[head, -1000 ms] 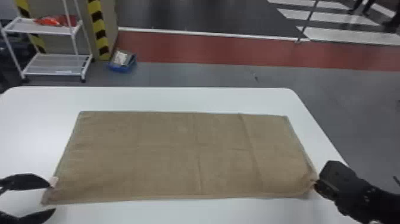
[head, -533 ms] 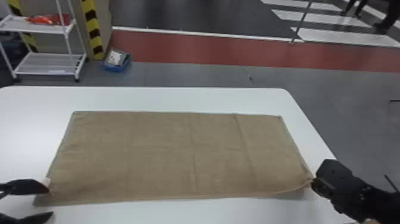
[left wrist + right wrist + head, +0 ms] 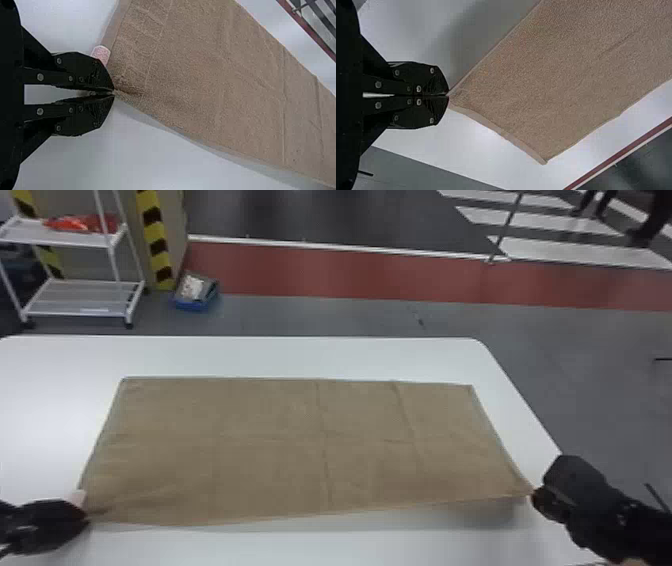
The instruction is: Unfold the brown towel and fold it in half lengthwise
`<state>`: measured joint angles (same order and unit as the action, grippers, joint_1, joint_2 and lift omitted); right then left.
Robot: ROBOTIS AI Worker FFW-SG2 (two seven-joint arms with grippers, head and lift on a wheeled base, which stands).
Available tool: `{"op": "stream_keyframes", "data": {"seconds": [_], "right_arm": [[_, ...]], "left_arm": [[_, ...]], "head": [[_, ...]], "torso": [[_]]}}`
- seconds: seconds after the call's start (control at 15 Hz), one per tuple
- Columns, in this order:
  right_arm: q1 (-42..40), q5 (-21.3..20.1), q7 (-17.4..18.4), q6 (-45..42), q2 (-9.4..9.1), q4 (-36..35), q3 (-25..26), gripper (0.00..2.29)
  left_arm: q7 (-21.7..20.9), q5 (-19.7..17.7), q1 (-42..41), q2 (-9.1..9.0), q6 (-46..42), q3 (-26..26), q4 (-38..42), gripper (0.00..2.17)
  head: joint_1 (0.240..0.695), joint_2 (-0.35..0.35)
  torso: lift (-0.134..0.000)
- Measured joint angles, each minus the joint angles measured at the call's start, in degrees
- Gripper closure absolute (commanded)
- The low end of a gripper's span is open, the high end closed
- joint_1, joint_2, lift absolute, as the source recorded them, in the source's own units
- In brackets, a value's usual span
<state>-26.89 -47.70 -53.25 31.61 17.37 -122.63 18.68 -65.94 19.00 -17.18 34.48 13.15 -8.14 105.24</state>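
Two near corners of the towel are now in your grip. Your left gripper, whose fingers stood apart beside the near left corner half a second ago, has clenched on the cloth there, just beside the pale tag. Your right gripper has the near right corner pinched between its fingertips, and the near edge on that side has risen; its shadow on the table has widened. The far edge lies flat, well in from the table's far rim.

For you, that likely means the spreading is done and the lengthwise fold is starting. I'd raise both near corners together and lay them over the far edge; the right side is higher, so the fold could skew.

The towel's underside is hidden, so you can't tell how many layers each grip has caught. In the head view, the right gripper's dark bulk masks its pinch, and the left one is cut off by the picture's edge. The towel runs out of both wrist views.
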Motion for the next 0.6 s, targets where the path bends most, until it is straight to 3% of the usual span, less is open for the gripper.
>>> {"op": "stream_keyframes", "data": {"seconds": [0.4, 0.6], "right_arm": [[3.37, 6.58, 1.19, 3.44, -1.19, -1.18, 3.56, 1.53], [6.66, 8.97, 2.44, 6.48, -1.93, -0.84, 4.40, 1.53]], "left_arm": [[-11.32, -0.32, 1.82, 0.85, -0.68, -4.33, 3.99, 1.02], [-13.40, -0.55, 3.95, 0.92, 0.33, -5.65, 5.77, 1.02]], "head": [[0.695, -0.186], [0.695, -0.189]], "torso": [[-0.123], [-0.123]]}}
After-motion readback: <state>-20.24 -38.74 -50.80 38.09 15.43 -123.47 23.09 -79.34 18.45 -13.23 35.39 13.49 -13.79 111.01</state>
